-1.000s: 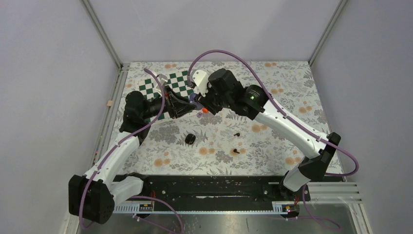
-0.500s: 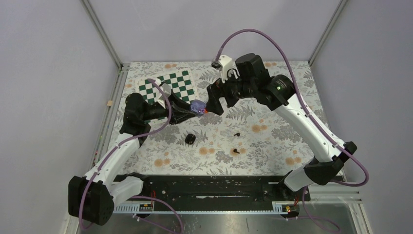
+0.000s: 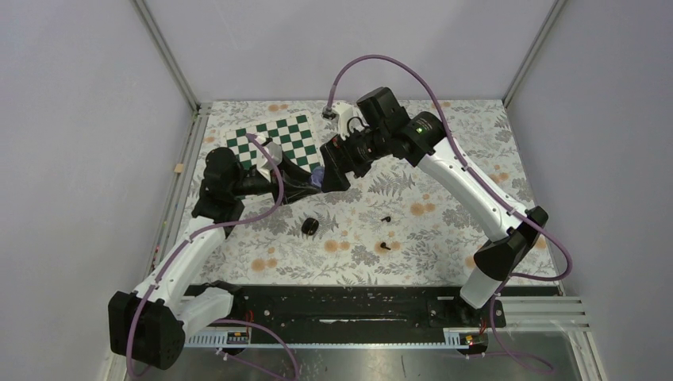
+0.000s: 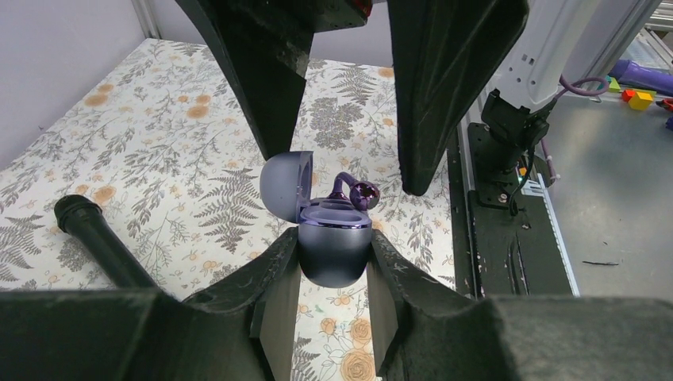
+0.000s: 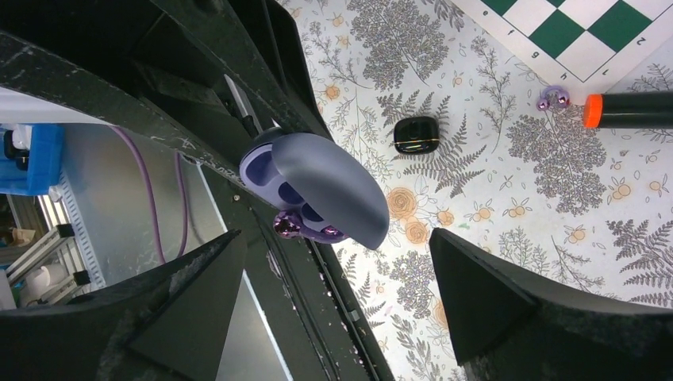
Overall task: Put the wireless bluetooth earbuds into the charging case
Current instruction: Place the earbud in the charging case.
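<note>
Spanning the whole scene: floral-print worktop (image 3: 444,159), green-and-white chessboard (image 3: 282,136) lying flat at its far left.

Left arm (image 3: 190,246) reaches up from the near left corner. Right arm (image 3: 468,186) arcs in from the near right. Both meet just beside the chessboard's near right corner.

Left end effector (image 4: 332,246): closed down on the lower half of the purple charging case (image 4: 333,258), one finger pressed to each side. Case held above the worktop, upright, lid (image 4: 284,184) hinged open and tipped back.

Right end effector (image 5: 333,238): jaws spread wide, nothing in them. Its two fingers stand either side of the open case, neither one touching it.

Black marker (image 5: 635,109), orange end, lies flat on the worktop by the chessboard's edge.

Black case (image 5: 417,134), shut, glossy, sits alone on the floral print, apart from the marker.

One purple earbud (image 4: 359,192) rests at the charging case's open mouth, stem curving over the rim. Cannot tell whether it is fully down in its well.

Second purple earbud (image 5: 552,97) lies loose on the worktop, just beside the marker's orange end and the chessboard corner.

Two black earbuds (image 3: 386,218) (image 3: 384,246) lie on the worktop nearer the arm bases, close to each other, well apart from both end effectors.
</note>
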Controlling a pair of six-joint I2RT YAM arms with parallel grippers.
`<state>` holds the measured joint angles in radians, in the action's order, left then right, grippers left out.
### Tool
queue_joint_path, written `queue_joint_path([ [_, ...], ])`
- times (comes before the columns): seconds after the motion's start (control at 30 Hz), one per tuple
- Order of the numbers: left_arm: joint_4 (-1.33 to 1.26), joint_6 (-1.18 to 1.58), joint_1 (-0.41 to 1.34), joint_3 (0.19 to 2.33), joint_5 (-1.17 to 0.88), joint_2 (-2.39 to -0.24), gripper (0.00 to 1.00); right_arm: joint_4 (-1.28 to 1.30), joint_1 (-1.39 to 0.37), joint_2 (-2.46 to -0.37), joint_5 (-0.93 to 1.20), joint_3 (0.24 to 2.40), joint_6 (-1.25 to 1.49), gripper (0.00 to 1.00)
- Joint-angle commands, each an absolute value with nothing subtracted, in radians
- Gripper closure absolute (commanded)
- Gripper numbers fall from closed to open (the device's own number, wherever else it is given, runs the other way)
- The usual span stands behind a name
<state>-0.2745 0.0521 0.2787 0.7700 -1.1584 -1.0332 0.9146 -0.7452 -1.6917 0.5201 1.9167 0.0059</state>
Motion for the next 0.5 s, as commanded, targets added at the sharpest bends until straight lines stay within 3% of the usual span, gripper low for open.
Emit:
queue_joint_path([
  [0.0,-0.288,0.029,0.284,0.818,-1.198,-1.004,1.00,0.925,-0.740,-1.679,0.555,1.935,0.007,0.08],
  [0.3,-0.288,0.055,0.283,0.819,-1.205,-1.002,1.00,0.912,-0.718,-1.692,0.546,1.917,0.048,0.17],
  [0.47,-0.291,0.071,0.284,0.822,-1.199,-1.009,1.00,0.907,-0.714,-1.695,0.576,1.917,0.042,0.14],
])
